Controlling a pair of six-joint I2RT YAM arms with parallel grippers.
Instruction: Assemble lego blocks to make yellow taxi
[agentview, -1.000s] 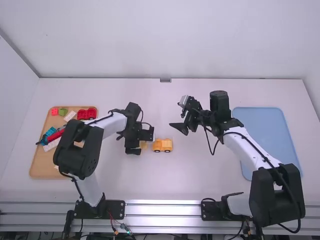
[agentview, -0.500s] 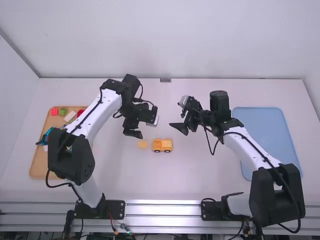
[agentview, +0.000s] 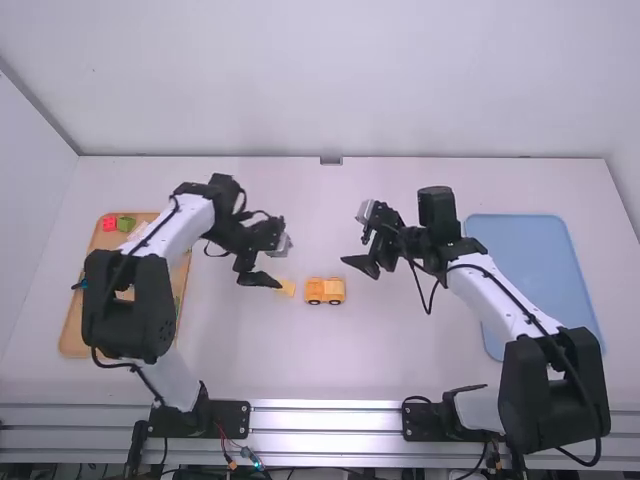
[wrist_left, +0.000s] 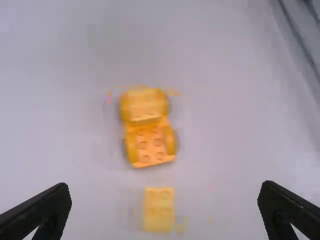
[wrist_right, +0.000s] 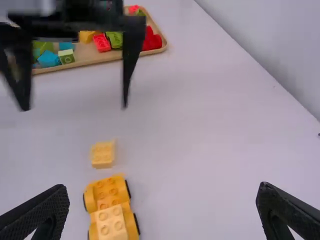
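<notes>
While the yellow car (agentview: 325, 291) sits near the middle of the white table (agentview: 390, 350) in the high view, a small pale-yellow block (agentview: 286, 288) lies just beside it, on the side of the wooden tray (agentview: 74, 330). The left gripper (agentview: 280, 265) hangs near that block, its fingers released and holding nothing. The right gripper (agentview: 354, 251) is beyond the car, on its other side, also released. A red block (agentview: 109, 223) and a green block (agentview: 126, 223) lie in the wooden tray; a blue tray (agentview: 530, 260) lies at the right.

In the left wrist view, the fingers (wrist_left: 42, 210) are spread wide with nothing between them in their grasp. The car and the pale-yellow block stand apart from each other, the car's bare studs facing up.

In the right wrist view, the fingers (wrist_right: 42, 210) are likewise spread and empty. The car's dark wheels (wrist_right: 127, 189) show, and a paler piece (wrist_right: 111, 223) sits on one end of it. Farther off, blurred, the left gripper is between the pale-yellow block and the wooden tray.
</notes>
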